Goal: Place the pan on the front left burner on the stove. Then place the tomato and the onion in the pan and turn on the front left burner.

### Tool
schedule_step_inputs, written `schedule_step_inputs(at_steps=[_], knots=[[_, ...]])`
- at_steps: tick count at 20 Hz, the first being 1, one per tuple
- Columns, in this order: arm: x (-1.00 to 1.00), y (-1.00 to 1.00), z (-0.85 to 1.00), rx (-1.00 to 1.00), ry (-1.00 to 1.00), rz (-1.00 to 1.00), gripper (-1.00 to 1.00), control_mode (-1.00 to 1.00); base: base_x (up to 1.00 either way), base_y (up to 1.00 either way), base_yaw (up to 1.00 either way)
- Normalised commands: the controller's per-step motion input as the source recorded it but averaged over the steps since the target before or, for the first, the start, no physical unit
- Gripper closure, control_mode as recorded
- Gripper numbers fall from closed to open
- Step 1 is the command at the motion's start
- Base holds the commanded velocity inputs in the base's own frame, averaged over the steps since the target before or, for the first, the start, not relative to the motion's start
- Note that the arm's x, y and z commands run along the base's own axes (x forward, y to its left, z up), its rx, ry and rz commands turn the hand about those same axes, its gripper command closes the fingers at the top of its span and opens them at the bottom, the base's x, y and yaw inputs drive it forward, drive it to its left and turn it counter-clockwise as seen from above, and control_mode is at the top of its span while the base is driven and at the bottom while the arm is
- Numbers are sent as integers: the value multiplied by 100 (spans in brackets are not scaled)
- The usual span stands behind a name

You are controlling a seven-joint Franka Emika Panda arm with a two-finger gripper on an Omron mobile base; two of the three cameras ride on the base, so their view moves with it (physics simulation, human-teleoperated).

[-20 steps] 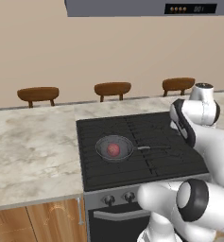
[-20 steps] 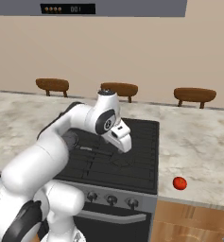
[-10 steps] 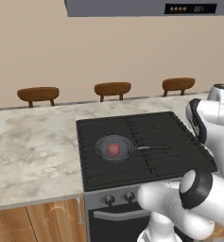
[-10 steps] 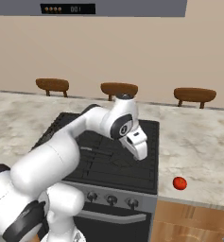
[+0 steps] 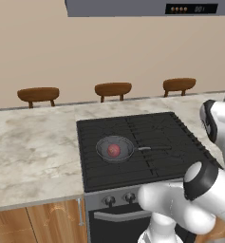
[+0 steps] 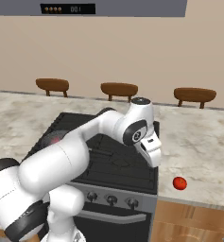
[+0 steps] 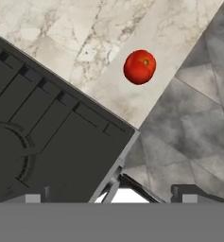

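Pan [image 5: 115,149] sitting on the front left burner [image 5: 109,156] of the stove [image 5: 142,137], handle pointing toward 3 o'clock in the left base view. Onion [image 5: 114,150] lying inside the pan, near its middle, dull pinkish-red. Tomato [image 6: 179,183] resting on the counter [image 6: 198,142] at about 4 o'clock from the stove in the right base view, just beside the counter's front edge and apart from the stove's right side. Same tomato [image 7: 140,66] at roughly 1 o'clock in the hand view, on the pale marble strip between the stove corner and the grey tiled floor [image 7: 193,127]. Gripper [image 7: 111,194] spread wide, holding nothing, fingertips [image 7: 35,197] low at 6 o'clock of the hand view, hanging above the stove's front right corner, well apart from the tomato. Arm [image 6: 108,132] reaching across the stove toward 3 o'clock in the right base view, hand tilted downward over the right grates. Three wooden stools [image 5: 113,88] lined up behind the counter at 12 o'clock, range hood [image 5: 147,7] above.
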Motion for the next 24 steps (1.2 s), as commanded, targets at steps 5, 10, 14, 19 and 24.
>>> schedule_step_inputs(at_steps=[5,10,14,19,24], knots=[[-10,-46,0,0,0,-5,-100,-100,0,0,0],[-13,-37,-8,0,0,-1,-100,-100,0,0,0],[0,-27,-19,0,0,0,-100,-100,0,0,0],[0,-27,-24,0,0,0,-100,-100,0,0,0],[0,-26,-20,0,0,0,-100,-100,0,0,0]])
